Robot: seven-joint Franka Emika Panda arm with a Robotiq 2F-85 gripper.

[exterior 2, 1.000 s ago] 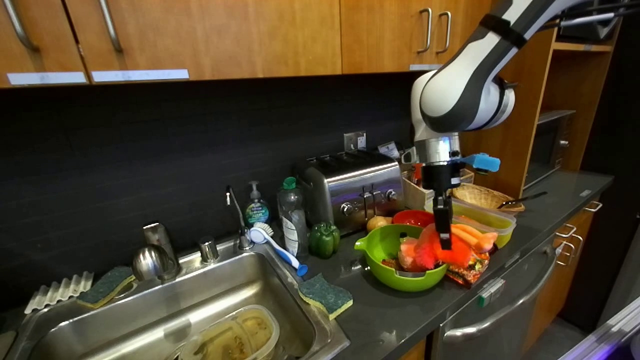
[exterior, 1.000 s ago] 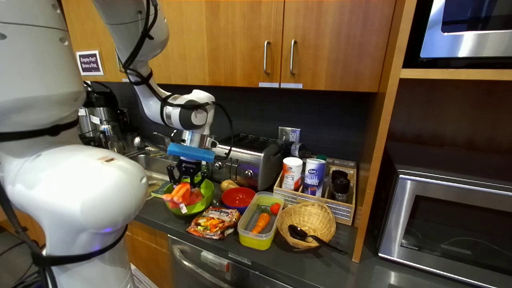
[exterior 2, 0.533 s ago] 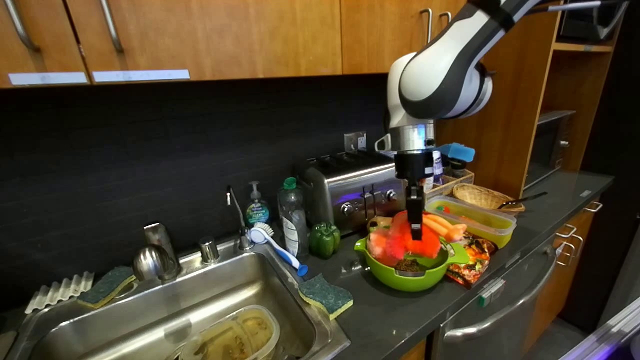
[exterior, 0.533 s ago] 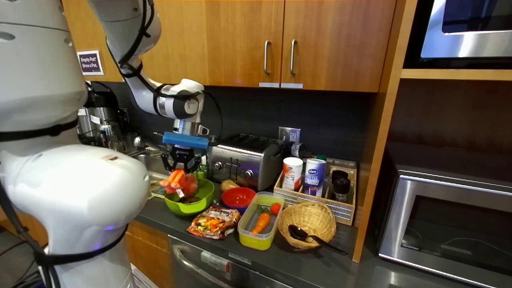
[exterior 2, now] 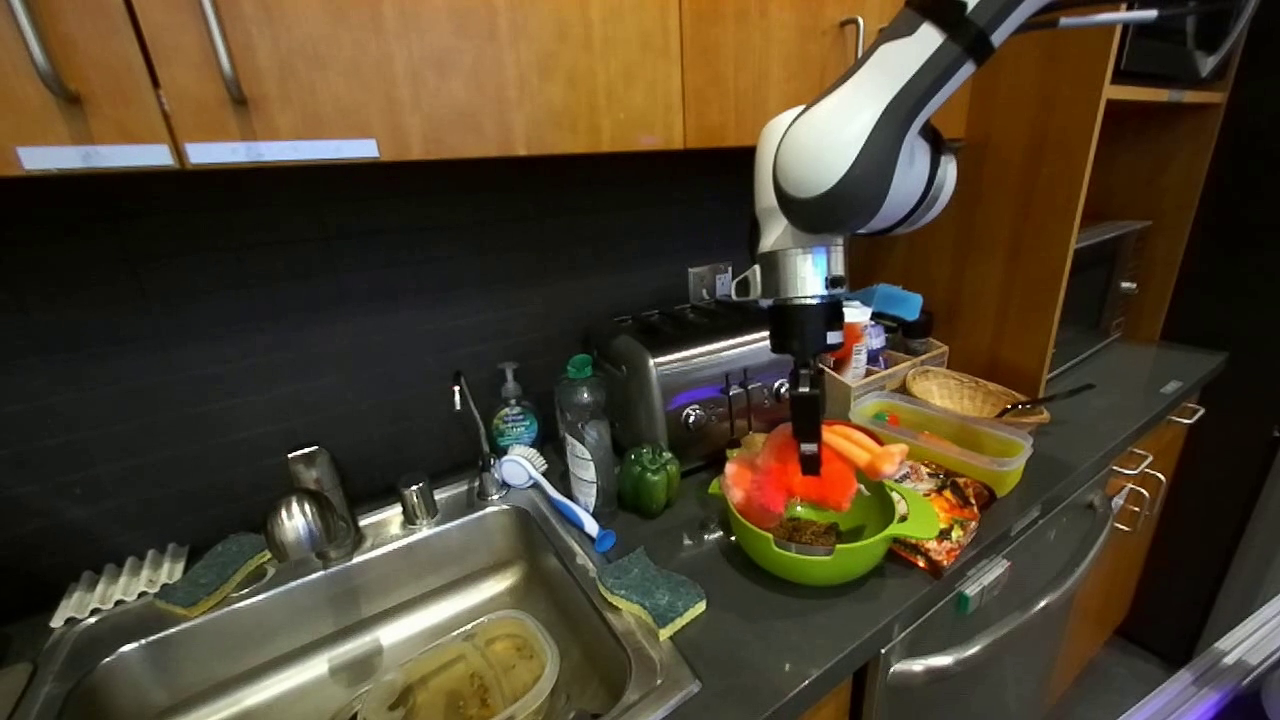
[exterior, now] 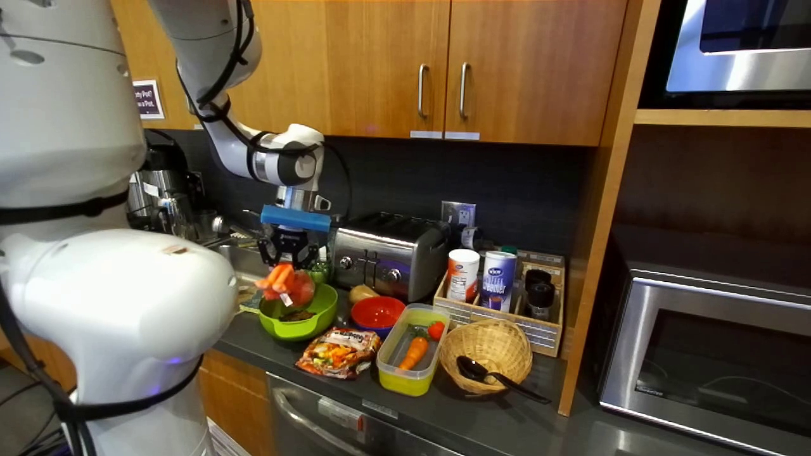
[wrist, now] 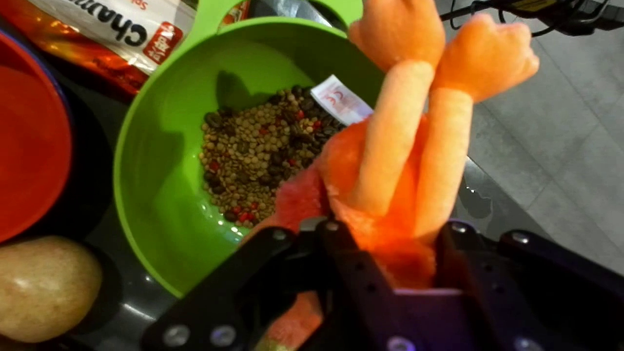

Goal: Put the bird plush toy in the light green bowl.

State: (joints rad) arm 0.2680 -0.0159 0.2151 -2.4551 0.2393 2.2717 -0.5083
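So, wrist view: fingers clamped on the orange body of the bird plush toy, one to each side. Legs stick out toward the top of the view, white printed tag beside them. Toy overlaps the right side of the light green bowl, which holds a brown lentil-like mix with red and dark bits. Red bowl cut off at left, blue at its edge; tan potato-like item below it. Food packet at upper left, just beside the green bowl. Grey tiled floor on the right.

In an exterior view, dark tabletop under the bowls. Toy hangs from the fingers over the green one, legs to the left. Red bowl just right of it, packet in front, toaster behind. Further right: rectangular yellow-green container with a carrot, then a wicker basket, black spoon lying across its rim. Wooden organizer at the back holds a creamer canister.

In an exterior view, sponge between the sink and the green bowl; plastic tub in the sink. Green bell pepper just beside the toaster, dish brush at the sink's corner. Fingers edge-on here, gripping the toy; its lower part lines up with the bowl's rim. Can't tell from any view whether it touches the rim.
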